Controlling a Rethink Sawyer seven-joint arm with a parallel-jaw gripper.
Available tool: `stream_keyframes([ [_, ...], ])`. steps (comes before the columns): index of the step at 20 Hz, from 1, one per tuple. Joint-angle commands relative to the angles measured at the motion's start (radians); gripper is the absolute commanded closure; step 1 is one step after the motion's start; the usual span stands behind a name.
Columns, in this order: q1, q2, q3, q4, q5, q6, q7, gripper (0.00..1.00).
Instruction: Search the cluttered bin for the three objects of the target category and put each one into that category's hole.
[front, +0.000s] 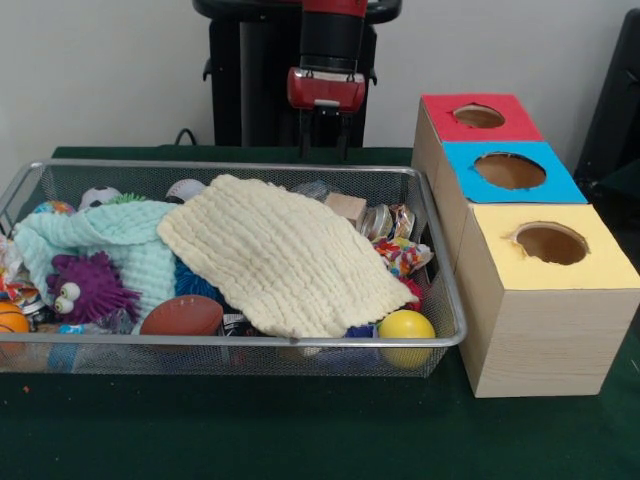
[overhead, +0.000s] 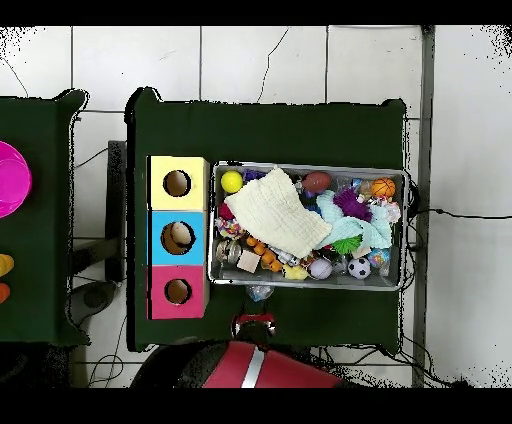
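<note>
A wire mesh bin (front: 230, 168) (overhead: 310, 166) holds a heap of toys. Over its middle lies a cream cloth (front: 285, 255) (overhead: 275, 212), with a mint cloth (front: 110, 235) to its left. Around them show a purple spiky toy (front: 88, 285), a brown football (front: 183, 315), a yellow ball (front: 406, 327) (overhead: 232, 181), a wooden block (front: 346, 207) and shiny wrappers (front: 400, 250). Much of the heap is hidden under the cloths. My gripper (front: 323, 140) (overhead: 257, 300) hangs open and empty behind the bin's far rim. Beside the bin stand a red-topped box (front: 479, 116), a blue-topped box (front: 510, 170) and a yellow-topped box (front: 551, 243), each with a round hole.
An orange ball (front: 10, 320) and a soccer ball (front: 98, 197) lie at the bin's left end. In the overhead view something tan shows inside the blue box's hole (overhead: 177, 238). A pink round object (overhead: 10, 178) sits on a separate table at the left.
</note>
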Motion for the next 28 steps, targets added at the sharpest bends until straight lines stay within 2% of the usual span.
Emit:
stream_keyframes([
  [1,0.000,0.060,0.034,-0.203,0.078,-0.114,0.187,0.00],
  [28,0.001,0.146,0.034,-0.273,0.089,-0.186,0.182,0.00],
])
